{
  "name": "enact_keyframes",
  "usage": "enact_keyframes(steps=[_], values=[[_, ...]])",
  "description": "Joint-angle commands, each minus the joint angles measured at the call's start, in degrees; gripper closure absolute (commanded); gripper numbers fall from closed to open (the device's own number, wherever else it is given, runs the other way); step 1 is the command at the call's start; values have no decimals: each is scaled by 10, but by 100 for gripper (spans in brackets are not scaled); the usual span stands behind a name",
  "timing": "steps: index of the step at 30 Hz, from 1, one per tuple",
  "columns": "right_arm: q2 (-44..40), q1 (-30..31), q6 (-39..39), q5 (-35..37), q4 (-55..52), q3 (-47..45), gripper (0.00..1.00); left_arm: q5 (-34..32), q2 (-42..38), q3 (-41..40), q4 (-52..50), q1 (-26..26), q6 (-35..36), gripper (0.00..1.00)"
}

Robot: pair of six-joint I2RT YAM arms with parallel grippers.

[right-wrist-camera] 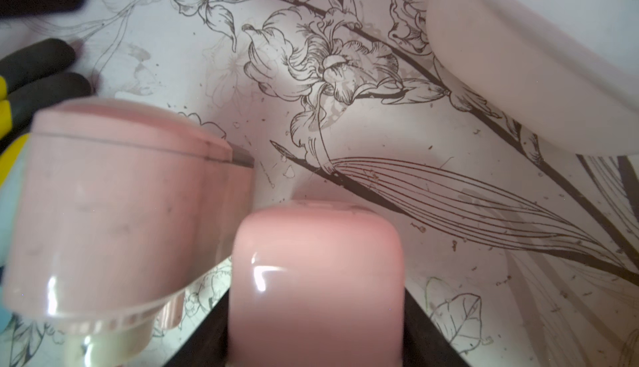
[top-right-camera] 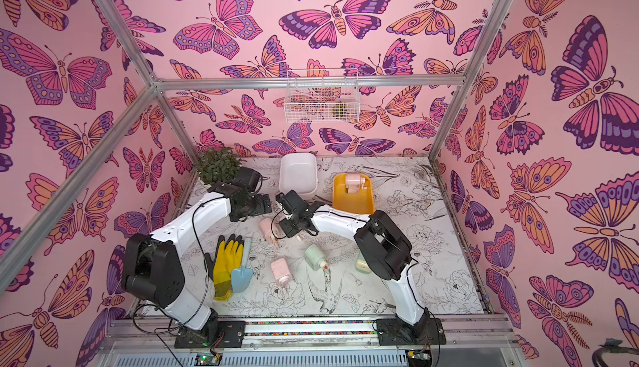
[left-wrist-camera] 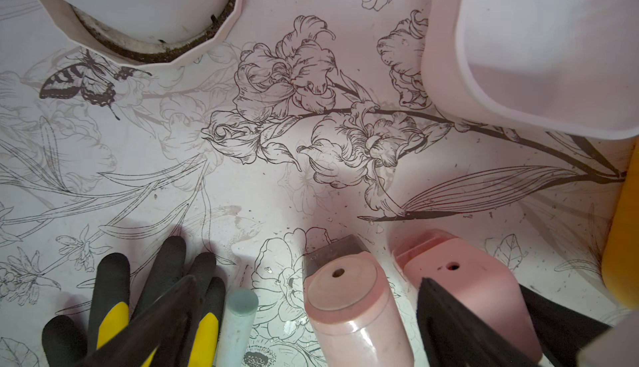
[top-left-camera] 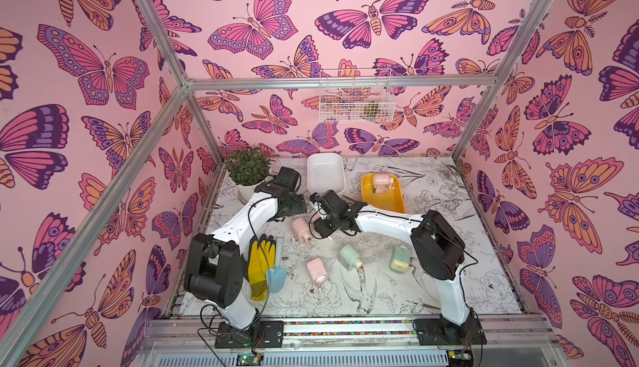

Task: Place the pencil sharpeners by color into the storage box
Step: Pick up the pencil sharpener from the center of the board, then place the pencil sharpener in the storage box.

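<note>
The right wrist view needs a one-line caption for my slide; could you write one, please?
Right end effector gripping a pink sharpener beside a second pink sharpener on the floral table.

- The plant pot (top-left-camera: pixel 247 175) stands at the table's (top-left-camera: pixel 449 278) 11 o'clock corner.
- Two storage boxes sit side by side toward 12 o'clock: one box (top-left-camera: pixel 325 173) to the left, the other box (top-left-camera: pixel 383 194) to its right at 1 o'clock, with a sharpener (top-left-camera: pixel 382 182) in it.
- The gloves (top-left-camera: pixel 260 265) and hand shovel (top-left-camera: pixel 277 267) lie together at 9 o'clock.
- One sharpener (top-left-camera: pixel 300 230) lies near the centre, just beside the right end effector (top-left-camera: pixel 320 235).
- Another sharpener (top-left-camera: pixel 316 271) lies at 6 o'clock of the centre.
- Two more sharpeners (top-left-camera: pixel 350 257) (top-left-camera: pixel 399 259) lie toward 3 o'clock.
</note>
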Motion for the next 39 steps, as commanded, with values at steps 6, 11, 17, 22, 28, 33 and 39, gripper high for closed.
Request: enact_keyframes(steps=[6,11,17,22,28,33,39], values=[[-49,-21,-31,11,24,-16,100,49,0,-13,29,0,5,0],[-71,-42,-22,-16,41,-41,100,96,1,-13,49,0,19,0],[-107,-81,-24,-90,78,-75,100,99,-3,-13,57,0,13,0],[-133,-105,-46,-111,105,-100,100,99,-8,-21,67,-1,3,0],[-172,-146,-101,-150,148,-139,100,95,-22,-30,78,-8,1,0],[-207,-200,-159,-214,166,-163,100,64,-46,-54,125,-44,33,0],[-225,-260,-194,-248,166,-180,100,124,-34,-54,159,-58,39,0]])
